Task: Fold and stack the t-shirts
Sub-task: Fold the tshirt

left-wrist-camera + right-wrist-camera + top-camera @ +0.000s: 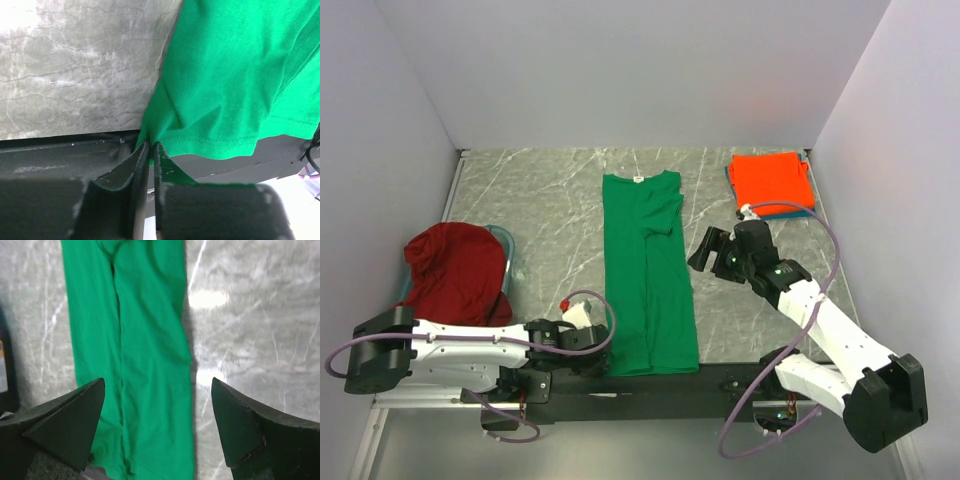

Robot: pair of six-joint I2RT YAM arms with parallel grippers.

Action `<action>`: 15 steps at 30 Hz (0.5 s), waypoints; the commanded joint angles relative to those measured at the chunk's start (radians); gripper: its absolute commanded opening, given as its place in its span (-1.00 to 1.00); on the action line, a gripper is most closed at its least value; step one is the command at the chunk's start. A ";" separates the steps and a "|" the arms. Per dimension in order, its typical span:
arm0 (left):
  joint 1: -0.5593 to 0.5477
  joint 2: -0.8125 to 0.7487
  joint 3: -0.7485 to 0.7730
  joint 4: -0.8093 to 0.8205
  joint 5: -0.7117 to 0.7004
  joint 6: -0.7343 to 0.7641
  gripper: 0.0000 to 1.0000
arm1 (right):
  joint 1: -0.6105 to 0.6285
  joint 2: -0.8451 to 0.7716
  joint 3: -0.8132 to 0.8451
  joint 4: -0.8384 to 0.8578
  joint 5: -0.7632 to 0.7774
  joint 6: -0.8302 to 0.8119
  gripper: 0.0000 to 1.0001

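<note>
Hem corner of the green shirt (648, 280), lying lengthwise on the table (540, 200), is pinched in my left gripper (150, 150); my right gripper (157, 385) hangs wide open above it. I'd grab the other near corner, catching every layer, before folding.

The table (550, 200) has a grey, marble-veined top that fills the space between the pale walls. Down its middle lies a green shirt (645, 280), folded lengthwise into a long strip, collar at the far end and hem reaching over the near edge onto a black rail (720, 378). On the left, towards the near side, sits a crumpled dark red shirt (455, 270). In the far right corner an orange shirt (768, 180) lies folded flat on a teal shirt (730, 180), whose edges just show.
</note>
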 commanded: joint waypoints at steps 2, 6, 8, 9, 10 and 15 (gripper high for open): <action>-0.005 0.018 0.014 0.005 0.045 -0.009 -0.79 | 0.042 -0.053 -0.041 -0.104 0.039 0.005 0.85; -0.005 0.018 0.023 -0.040 0.062 -0.026 -0.99 | 0.105 -0.130 -0.069 -0.179 0.045 0.028 0.84; -0.007 0.011 0.037 -0.070 0.062 -0.035 -0.99 | 0.145 -0.167 -0.078 -0.231 0.056 0.043 0.83; -0.006 0.007 0.043 -0.076 0.065 -0.038 -0.99 | 0.184 -0.176 -0.082 -0.246 0.035 0.056 0.82; -0.007 -0.002 0.048 -0.080 0.068 -0.038 -0.99 | 0.208 -0.184 -0.092 -0.262 0.021 0.065 0.81; -0.012 -0.023 0.066 -0.113 0.062 -0.055 -0.99 | 0.312 -0.228 -0.165 -0.352 -0.047 0.147 0.72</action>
